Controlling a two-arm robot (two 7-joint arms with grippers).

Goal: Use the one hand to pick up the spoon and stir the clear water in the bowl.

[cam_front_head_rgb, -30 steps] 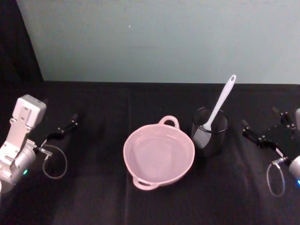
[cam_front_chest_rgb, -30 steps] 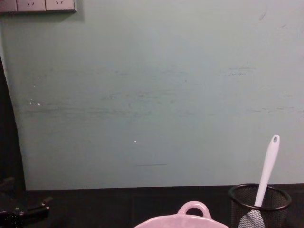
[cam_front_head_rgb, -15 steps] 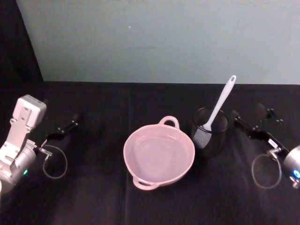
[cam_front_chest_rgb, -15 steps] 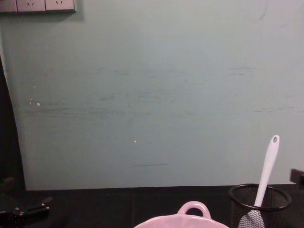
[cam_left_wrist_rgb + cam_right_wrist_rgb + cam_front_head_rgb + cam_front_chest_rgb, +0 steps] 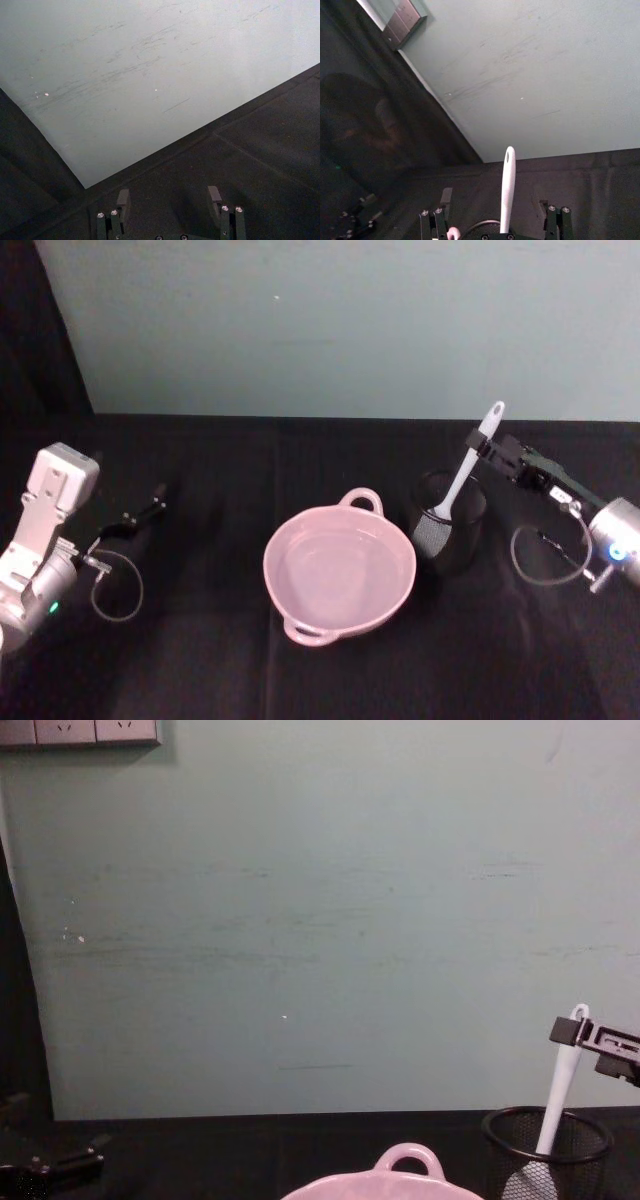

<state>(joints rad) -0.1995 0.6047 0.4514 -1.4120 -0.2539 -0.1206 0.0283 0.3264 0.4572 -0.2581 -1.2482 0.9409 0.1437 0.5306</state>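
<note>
spoon [image 5: 457, 480] stands head-down in a mesh cup [image 5: 447, 530], handle leaning toward 1 o'clock, which leaves the upper handle free for a grasp. right claw [image 5: 482, 447] reaches in from 4 o'clock and brackets that handle near its top, jaws apart, nothing clamped. bowl [image 5: 268, 565] sits mid-counter [image 5: 200, 660], cup just beside it at 3 o'clock. the cup rim is judged the main obstacle on lift-out. left claw [image 5: 150, 507] is parked at 9 o'clock, jaws apart.

Smooth plastic spoon [image 5: 460, 483], glossy bowl [image 5: 269, 566], wire-mesh cup [image 5: 442, 542]
</note>
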